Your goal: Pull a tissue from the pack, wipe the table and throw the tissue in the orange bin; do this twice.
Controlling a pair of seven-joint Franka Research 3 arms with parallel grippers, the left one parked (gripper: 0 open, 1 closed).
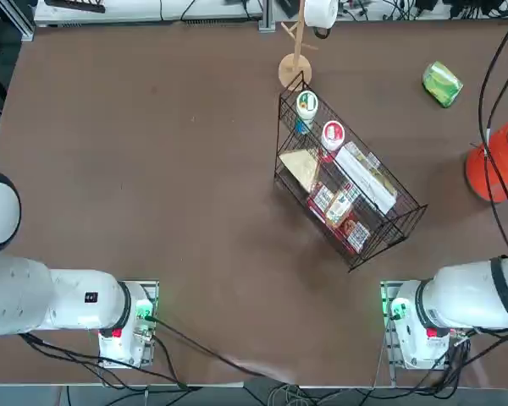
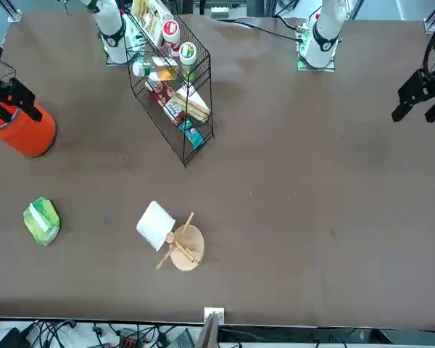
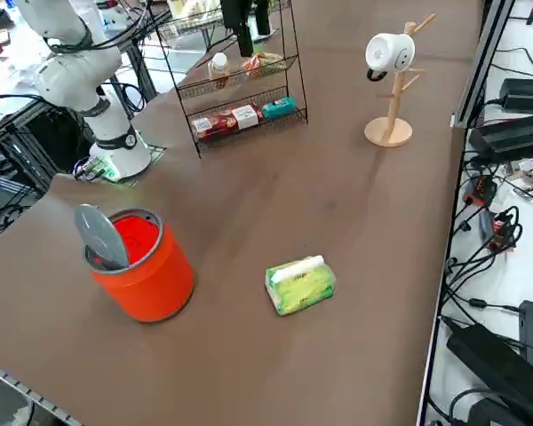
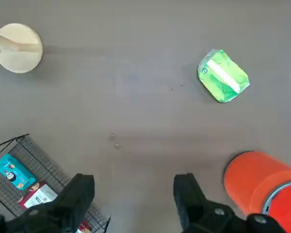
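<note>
The green pack [image 1: 442, 84] lies flat on the dark-brown table [image 1: 152, 169] at its far right, white slot up; it also shows as the pack [image 3: 300, 284] and the pack [image 4: 223, 76]. Nearer my base stands the orange bin [image 1: 491, 173], the same bin [image 3: 147, 266] showing a grey lid flap tilted in its mouth. My right gripper [image 4: 133, 190] hangs open and high over the table, between the bin [image 4: 257, 179] and the wire basket, holding nothing. From across the table the gripper [image 2: 11, 109] sits above the bin [image 2: 25, 134]. No loose tissue shows.
A black wire basket [image 1: 347, 194] of snack packs and cups stands mid-table, left of the bin. A wooden mug tree [image 1: 295, 68] with a white mug [image 1: 320, 13] stands behind it. Cables run past the right table edge.
</note>
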